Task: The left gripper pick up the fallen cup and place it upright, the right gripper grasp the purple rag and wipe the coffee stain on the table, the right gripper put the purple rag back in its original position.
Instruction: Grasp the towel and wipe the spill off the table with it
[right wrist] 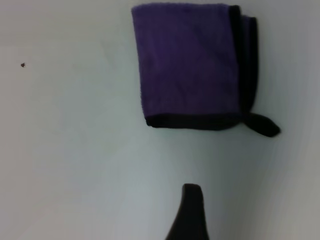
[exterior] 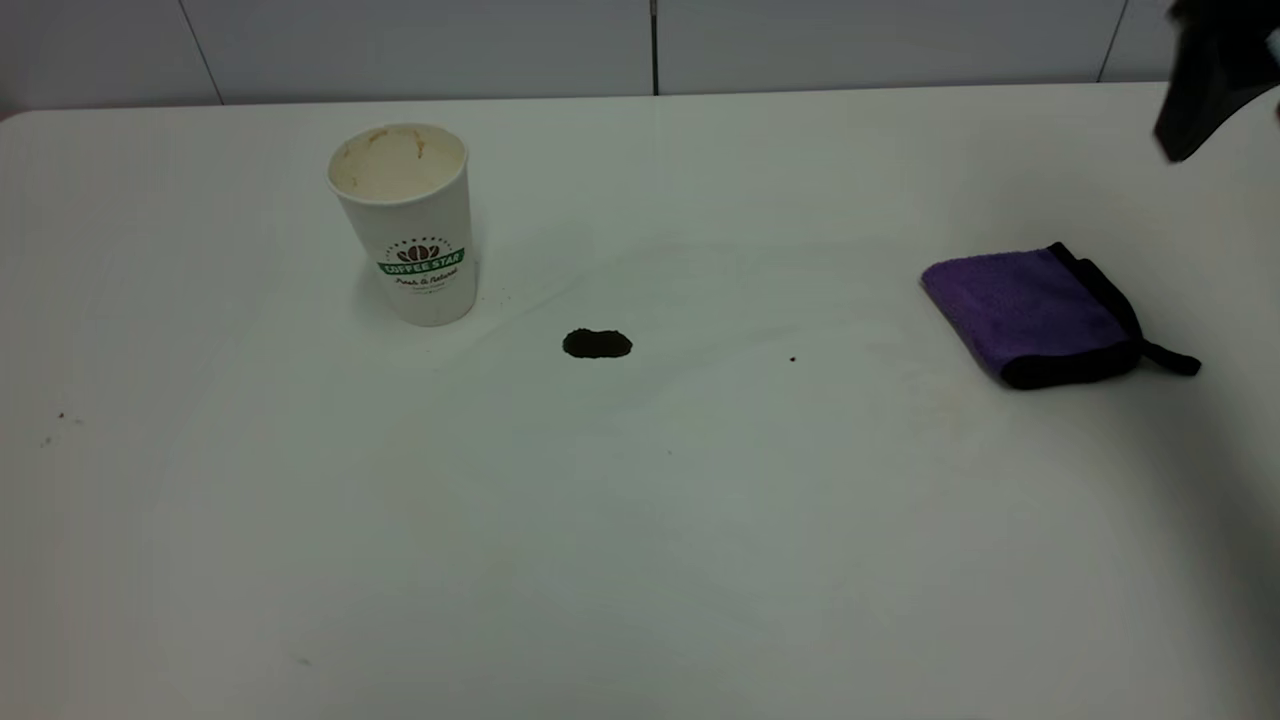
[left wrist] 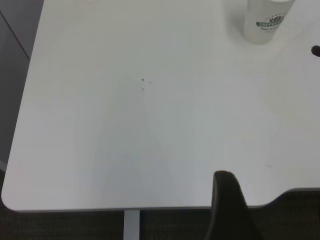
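The white cup [exterior: 405, 225] with the green "COFFEE STAR" band stands upright at the table's back left, its cream stained inside showing. It also shows in the left wrist view [left wrist: 264, 21]. The coffee stain [exterior: 597, 344], a dark oval blotch, lies to the right of the cup and a little nearer the front. The purple rag [exterior: 1035, 315] lies folded flat at the right and shows in the right wrist view [right wrist: 192, 65]. The right gripper [exterior: 1205, 85] hangs above the table a little in front of the rag, apart from it. The left gripper [left wrist: 230, 210] is over the table's left front corner, far from the cup.
The white table [exterior: 640, 520] carries a few tiny dark specks [exterior: 792, 358]. Its back edge meets a grey wall. The left wrist view shows the table's rounded corner and edge [left wrist: 60, 207] with dark floor below.
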Robot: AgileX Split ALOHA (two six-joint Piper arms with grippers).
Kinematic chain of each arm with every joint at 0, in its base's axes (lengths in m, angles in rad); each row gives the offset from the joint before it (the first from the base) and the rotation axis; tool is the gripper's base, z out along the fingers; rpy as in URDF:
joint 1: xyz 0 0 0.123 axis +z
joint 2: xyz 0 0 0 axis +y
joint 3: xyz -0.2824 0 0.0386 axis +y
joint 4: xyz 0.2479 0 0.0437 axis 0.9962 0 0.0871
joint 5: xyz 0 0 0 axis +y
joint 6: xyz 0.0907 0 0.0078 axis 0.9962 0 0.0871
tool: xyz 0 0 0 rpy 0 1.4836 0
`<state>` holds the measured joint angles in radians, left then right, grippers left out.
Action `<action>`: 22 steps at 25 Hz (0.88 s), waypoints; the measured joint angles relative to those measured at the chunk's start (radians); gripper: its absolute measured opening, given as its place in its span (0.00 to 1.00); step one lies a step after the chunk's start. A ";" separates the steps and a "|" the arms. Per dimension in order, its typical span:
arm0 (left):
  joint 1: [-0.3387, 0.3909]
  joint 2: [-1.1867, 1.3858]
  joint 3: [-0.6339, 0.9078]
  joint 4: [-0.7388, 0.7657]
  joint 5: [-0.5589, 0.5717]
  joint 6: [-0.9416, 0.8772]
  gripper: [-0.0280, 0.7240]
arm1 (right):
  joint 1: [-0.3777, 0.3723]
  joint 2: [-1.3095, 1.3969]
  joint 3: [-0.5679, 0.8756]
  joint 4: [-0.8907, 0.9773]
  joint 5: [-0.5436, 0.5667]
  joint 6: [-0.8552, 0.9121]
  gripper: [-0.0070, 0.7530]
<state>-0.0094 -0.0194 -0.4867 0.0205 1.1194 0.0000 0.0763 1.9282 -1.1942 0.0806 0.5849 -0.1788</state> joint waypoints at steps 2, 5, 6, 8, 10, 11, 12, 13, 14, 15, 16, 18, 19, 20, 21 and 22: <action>0.000 0.000 0.000 0.000 0.000 0.000 0.65 | 0.014 0.144 -0.095 0.002 0.017 0.000 0.96; 0.000 0.000 0.000 0.000 0.000 0.000 0.65 | 0.026 0.309 -0.232 0.003 0.041 -0.002 0.96; 0.000 0.000 0.000 0.000 0.000 0.000 0.65 | 0.028 0.355 -0.274 0.004 0.050 -0.003 0.96; 0.000 0.000 0.000 0.000 0.000 0.000 0.65 | 0.031 0.423 -0.345 0.004 0.068 -0.008 0.96; 0.000 0.000 0.000 0.000 0.000 0.000 0.65 | 0.033 0.481 -0.396 0.004 0.079 -0.010 0.95; 0.000 0.000 0.000 0.000 0.000 0.000 0.65 | 0.034 0.500 -0.417 0.004 0.084 -0.011 0.95; 0.000 0.000 0.000 0.000 0.000 0.000 0.65 | 0.034 0.519 -0.432 0.004 0.086 -0.011 0.95; 0.000 0.000 0.000 0.000 0.000 0.000 0.65 | 0.034 0.532 -0.443 0.004 0.086 -0.012 0.94; 0.000 0.000 0.000 0.000 0.000 0.000 0.65 | 0.034 0.542 -0.452 0.004 0.086 -0.012 0.93; 0.000 0.000 0.000 0.000 0.000 0.000 0.65 | 0.034 0.548 -0.457 0.004 0.086 -0.012 0.92; 0.000 0.000 0.000 0.000 0.000 0.000 0.65 | 0.034 0.553 -0.459 0.004 0.085 -0.012 0.91; 0.000 0.000 0.000 0.000 0.000 0.000 0.65 | 0.034 0.566 -0.460 0.004 0.075 -0.015 0.86; 0.000 0.000 0.000 0.000 0.000 0.000 0.65 | 0.034 0.574 -0.460 0.004 0.073 -0.015 0.83; 0.000 0.000 0.000 0.000 0.000 0.000 0.65 | 0.034 0.584 -0.461 0.004 0.069 -0.015 0.80; 0.000 0.000 0.000 0.000 0.000 0.000 0.65 | 0.034 0.593 -0.461 0.004 0.063 -0.017 0.77; 0.000 0.000 0.000 0.000 0.000 0.000 0.65 | 0.034 0.601 -0.461 0.004 0.061 -0.018 0.75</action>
<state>-0.0094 -0.0194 -0.4867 0.0208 1.1194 0.0000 0.1107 2.5291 -1.6556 0.0850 0.6457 -0.1965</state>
